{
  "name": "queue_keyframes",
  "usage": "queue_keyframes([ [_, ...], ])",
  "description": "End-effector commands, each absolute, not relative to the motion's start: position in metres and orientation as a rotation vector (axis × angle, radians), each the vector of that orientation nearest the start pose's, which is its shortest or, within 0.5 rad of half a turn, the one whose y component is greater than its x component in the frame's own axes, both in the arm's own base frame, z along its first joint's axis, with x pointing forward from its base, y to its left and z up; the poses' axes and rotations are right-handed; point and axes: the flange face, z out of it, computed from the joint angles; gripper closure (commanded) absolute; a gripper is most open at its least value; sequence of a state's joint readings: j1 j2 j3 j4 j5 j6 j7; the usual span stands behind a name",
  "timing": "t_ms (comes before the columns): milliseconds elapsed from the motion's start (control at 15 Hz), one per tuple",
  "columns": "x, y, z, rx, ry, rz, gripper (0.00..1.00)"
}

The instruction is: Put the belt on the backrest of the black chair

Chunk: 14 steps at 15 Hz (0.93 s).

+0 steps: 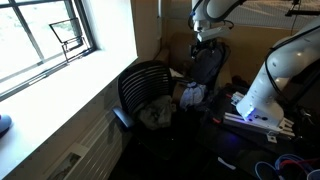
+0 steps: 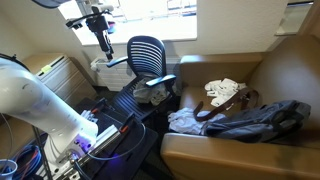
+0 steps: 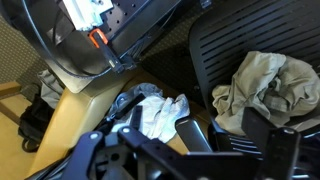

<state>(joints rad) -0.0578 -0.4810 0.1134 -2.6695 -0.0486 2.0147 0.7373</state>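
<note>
The black chair with a ribbed, curved backrest stands by the window; it shows in both exterior views and in the wrist view. A beige cloth lies on its seat. My gripper hangs high in the air beside the chair. In the wrist view its fingers are apart with nothing between them. A thin brown strap, apparently the belt, lies on the brown bench by a white cloth, far from the gripper.
My white robot arm and its base stand near the chair, with cables on the black table. A dark bag and pale clothes lie on the bench. The window sill runs along the chair's side.
</note>
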Motion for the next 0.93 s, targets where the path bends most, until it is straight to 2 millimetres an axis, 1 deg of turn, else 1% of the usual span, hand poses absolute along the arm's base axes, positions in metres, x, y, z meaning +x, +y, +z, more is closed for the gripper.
queue_keyframes([
  [0,0.356,0.014,0.375,-3.104,1.087,0.211,0.00],
  [67,0.356,0.018,0.375,-3.111,1.078,0.209,0.00],
  [133,0.353,0.018,0.372,-3.153,0.975,0.173,0.00],
  [200,0.364,-0.008,0.357,-3.150,0.925,0.339,0.00],
  [267,0.367,-0.035,0.343,-3.113,0.909,0.424,0.00],
  [333,0.363,-0.058,0.335,-3.080,0.912,0.488,0.00],
  [400,0.360,-0.078,0.326,-3.035,0.963,0.554,0.00],
  [467,0.357,-0.105,0.315,-2.991,1.057,0.608,0.00],
  [600,0.353,-0.160,0.293,-2.908,1.269,0.651,0.00],
  [733,0.357,-0.205,0.265,-2.819,1.454,0.692,0.00],
  [800,0.359,-0.220,0.252,-2.770,1.542,0.697,0.00],
  [867,0.368,-0.225,0.241,-2.717,1.620,0.722,0.00],
])
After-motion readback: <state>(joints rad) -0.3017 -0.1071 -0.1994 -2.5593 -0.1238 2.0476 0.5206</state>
